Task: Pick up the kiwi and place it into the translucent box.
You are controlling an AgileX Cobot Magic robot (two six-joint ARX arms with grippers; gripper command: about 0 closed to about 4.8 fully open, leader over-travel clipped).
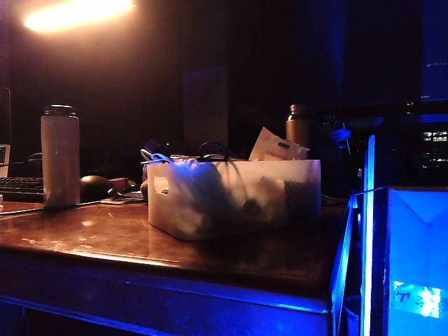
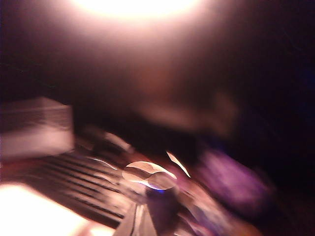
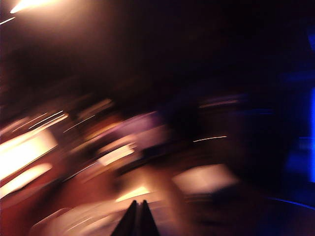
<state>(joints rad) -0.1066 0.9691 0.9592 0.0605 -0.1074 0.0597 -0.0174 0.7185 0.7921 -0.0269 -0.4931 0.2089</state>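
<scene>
The translucent box (image 1: 234, 199) stands mid-table, a frosted white bin with a handle cut-out in its left end and full of dimly seen clutter. A small brown rounded shape at the box's left end looks like the kiwi (image 1: 144, 187), mostly hidden. Neither arm shows in the exterior view. The left wrist view is smeared by motion; my left gripper (image 2: 140, 223) appears as pale fingers pressed together above a keyboard. In the right wrist view my right gripper (image 3: 138, 209) shows two dark tips touching, with nothing between them. Both wrist views are too blurred to pick out the kiwi.
A tall pale bottle (image 1: 60, 155) stands at the left. Beside it lie a dark glossy mouse (image 1: 95, 187) and a keyboard (image 1: 21, 187). A brown bottle (image 1: 298, 126) stands behind the box. A blue-lit box (image 1: 413, 259) sits off the table's right edge.
</scene>
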